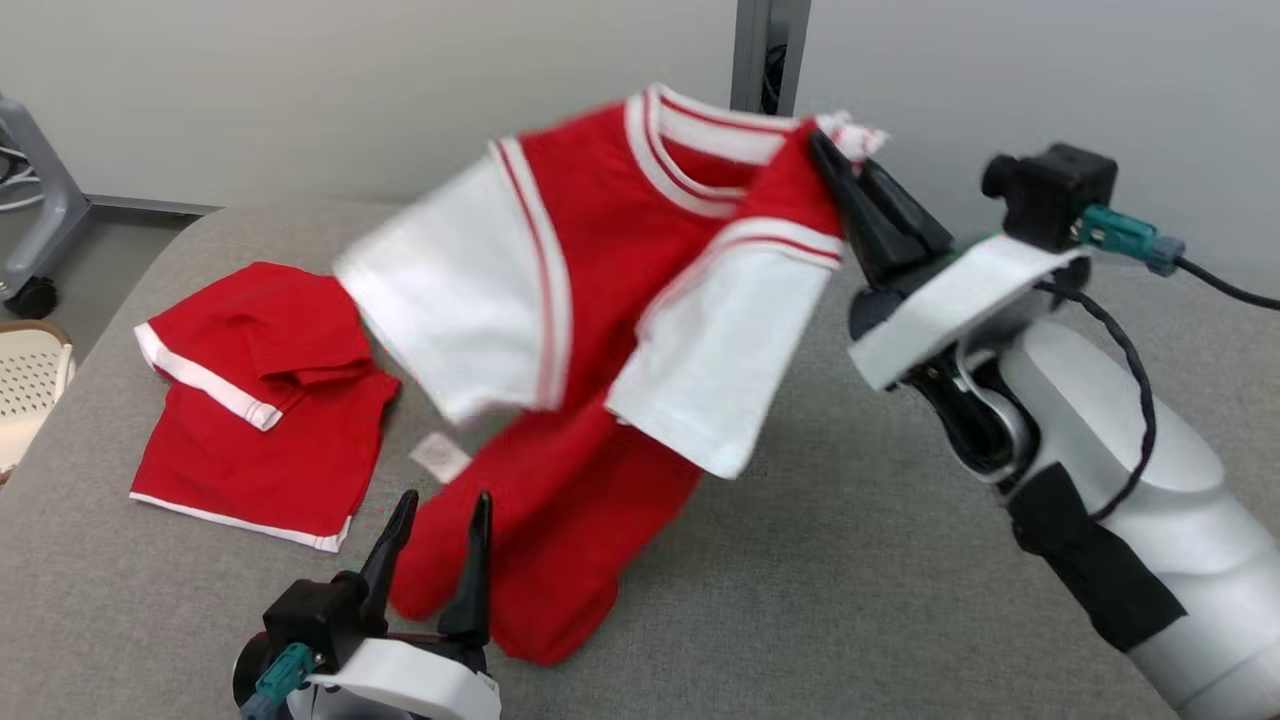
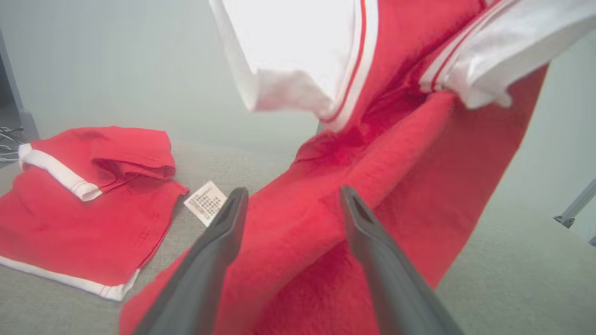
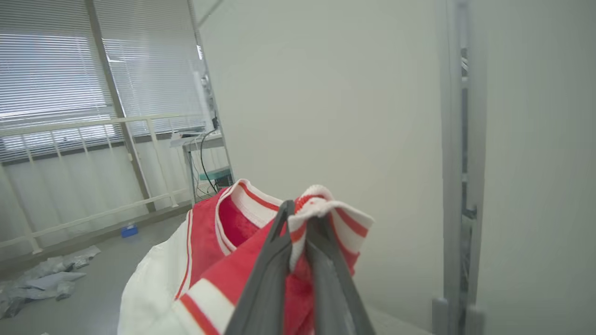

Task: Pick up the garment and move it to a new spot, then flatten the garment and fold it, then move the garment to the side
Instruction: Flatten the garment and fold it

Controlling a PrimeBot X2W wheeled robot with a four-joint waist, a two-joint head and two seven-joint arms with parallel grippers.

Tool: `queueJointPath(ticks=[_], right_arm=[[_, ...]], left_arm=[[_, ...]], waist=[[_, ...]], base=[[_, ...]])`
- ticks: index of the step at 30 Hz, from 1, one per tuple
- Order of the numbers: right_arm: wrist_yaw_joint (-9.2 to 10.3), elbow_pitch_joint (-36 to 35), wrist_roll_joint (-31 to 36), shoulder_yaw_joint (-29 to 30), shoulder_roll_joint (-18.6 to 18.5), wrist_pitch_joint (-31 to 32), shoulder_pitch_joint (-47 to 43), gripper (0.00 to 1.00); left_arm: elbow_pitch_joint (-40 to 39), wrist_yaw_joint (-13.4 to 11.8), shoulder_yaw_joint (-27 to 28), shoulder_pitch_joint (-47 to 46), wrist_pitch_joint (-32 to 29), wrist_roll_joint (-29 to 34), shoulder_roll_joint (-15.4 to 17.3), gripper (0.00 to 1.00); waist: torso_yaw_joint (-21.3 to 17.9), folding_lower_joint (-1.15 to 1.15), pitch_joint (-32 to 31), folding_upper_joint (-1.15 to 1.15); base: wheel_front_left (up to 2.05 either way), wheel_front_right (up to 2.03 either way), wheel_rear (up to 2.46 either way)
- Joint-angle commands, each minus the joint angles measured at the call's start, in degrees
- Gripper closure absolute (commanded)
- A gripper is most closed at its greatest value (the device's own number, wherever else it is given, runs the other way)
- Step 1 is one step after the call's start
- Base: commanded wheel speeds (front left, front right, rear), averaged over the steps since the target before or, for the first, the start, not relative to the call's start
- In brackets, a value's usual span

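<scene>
So, right gripper (image 1: 840,160): up high on the right, its two dark fingers pinched tight on the garment's striped neck edge, which bunches out above the fingertips.
Garment (image 1: 600,250): a red T-shirt with white sleeves and red-and-white trim. It hangs from that one pinch at the collar, slanting down and to the left across the middle of the table.
Sleeves: both white sleeves dangle clear of the surface, one on each side of the red chest panel, and they look a little blurred.
Lower part of the shirt: the red body droops to the table (image 1: 850,560) right in front of the left gripper, and the hem end seems to rest on the grey cloth top.
Left gripper (image 1: 445,505): low at the near edge, fingers spread wide and pointing up at the red fabric, holding nothing. From the wrist camera the cloth sits between and behind the two fingers, and I cannot tell whether they touch it.
Shorts (image 1: 260,450): a red pair with white edging lying rumpled on the table, to the left of the shirt and apart from it.
Care label (image 1: 440,457): a small white tag flat on the table between the shorts and the hanging shirt.
Basket (image 1: 30,385): a cream perforated one, beyond the table's left edge.
Stand (image 1: 45,200): grey, on a wheel, on the floor at the far left.
</scene>
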State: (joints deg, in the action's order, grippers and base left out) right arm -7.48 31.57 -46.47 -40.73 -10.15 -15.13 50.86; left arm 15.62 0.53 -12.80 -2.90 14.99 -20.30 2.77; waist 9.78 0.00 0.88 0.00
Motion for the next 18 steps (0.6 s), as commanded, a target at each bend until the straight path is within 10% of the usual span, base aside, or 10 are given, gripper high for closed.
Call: queueJointPath(ticks=[1,9,18], right_arm=[[-0.03,1.57,-1.49,0.20,-1.12,0.17,-1.29,1.00],[-0.03,20.07,-10.04,3.67,-12.25,0.47,-6.23,1.00],[-0.02,32.31,-13.00,7.21,-14.72,0.06,-8.85,1.00]], left_arm=[[-0.14,0.26,0.24,-1.13,0.20,0.09,0.18,0.00],[0.05,1.30,1.31,-3.94,0.21,1.24,0.22,0.00],[0.33,2.00,1.64,-5.85,0.21,2.08,0.19,0.00]], waist=[[-0.89,0.00,0.89,0.00],[-4.60,0.00,6.01,0.00],[-6.93,0.00,8.94,0.00]], base=[[0.00,0.00,0.00],[0.00,0.00,0.00],[0.00,0.00,0.00]])
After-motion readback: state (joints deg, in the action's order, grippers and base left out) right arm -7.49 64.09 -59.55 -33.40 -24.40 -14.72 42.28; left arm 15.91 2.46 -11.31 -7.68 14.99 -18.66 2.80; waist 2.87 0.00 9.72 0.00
